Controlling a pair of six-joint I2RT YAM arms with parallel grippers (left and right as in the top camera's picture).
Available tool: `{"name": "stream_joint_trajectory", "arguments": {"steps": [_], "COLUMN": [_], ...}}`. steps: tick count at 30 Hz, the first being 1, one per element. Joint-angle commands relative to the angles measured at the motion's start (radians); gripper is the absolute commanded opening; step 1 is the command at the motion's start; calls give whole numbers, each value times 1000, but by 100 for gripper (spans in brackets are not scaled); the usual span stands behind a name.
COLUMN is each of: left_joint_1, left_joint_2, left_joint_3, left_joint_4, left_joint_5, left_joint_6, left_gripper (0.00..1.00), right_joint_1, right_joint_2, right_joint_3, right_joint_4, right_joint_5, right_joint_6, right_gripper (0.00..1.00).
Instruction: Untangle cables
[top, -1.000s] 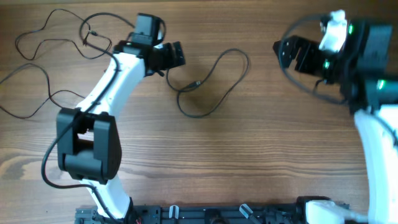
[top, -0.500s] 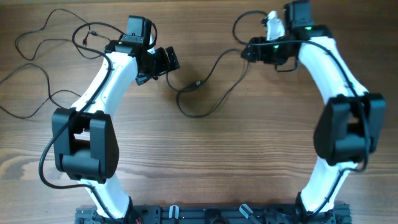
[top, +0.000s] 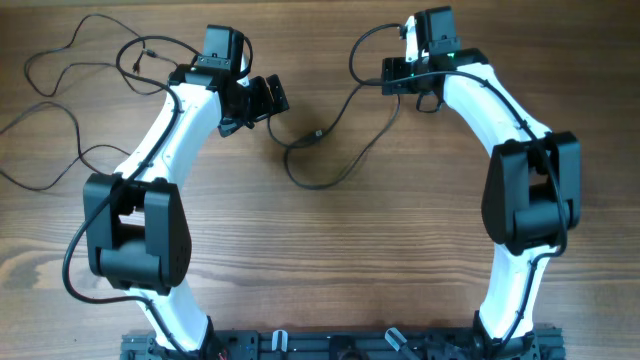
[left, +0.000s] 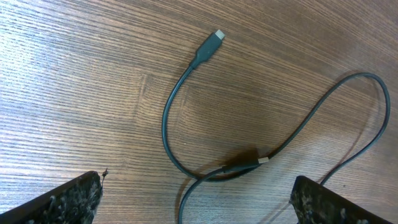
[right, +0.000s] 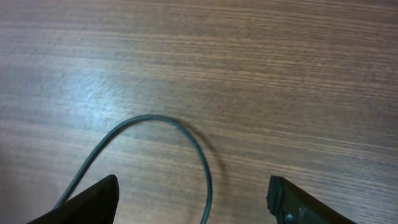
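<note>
I see thin black cables (top: 316, 135) with small plug ends: one loose loop near the table's (top: 400, 260) far edge, others tangled at its far-left corner | left gripper (left: 196, 180) spread wide, holding nothing | right gripper (right: 193, 182) spread, straddling the loop's bend, not pinching it

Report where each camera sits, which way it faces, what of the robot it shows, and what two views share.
Overhead: above the table, facing straight down; both arms, left hand, right hand, cables.
Left wrist: on the left arm, facing down at a looped cable and plug; fingertips at the bottom corners.
Right wrist: on the right arm, facing down at a cable arc; fingertips at the bottom corners.
Shared: overhead and left wrist both show the looped cable.
</note>
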Motion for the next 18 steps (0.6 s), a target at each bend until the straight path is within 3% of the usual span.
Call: {"name": "stream_joint_trajectory", "arguments": {"steps": [1, 7, 13, 17, 18], "left_joint_1": [1, 1, 1, 1, 1], "left_joint_2": [10, 10, 10, 10, 10], "left_joint_3": [-3, -3, -3, -3, -3], "left_joint_4": [-1, 0, 0, 0, 1], "left_joint_5": [11, 11, 11, 11, 11], "left_joint_6": [-12, -12, -12, -12, -12], "left_gripper": [100, 100, 100, 100, 100], "right_joint_1": [4, 3, 5, 5, 4], "right_joint_2": [75, 115, 144, 141, 133], "right_joint_3": [5, 3, -10, -11, -10], "right_joint_4": [19, 23, 24, 11, 10], "right_joint_5": [-65, -34, -50, -132, -158], "right_joint_6": [43, 54, 54, 66, 114], "right_gripper": [77, 70, 43, 9, 4]}}
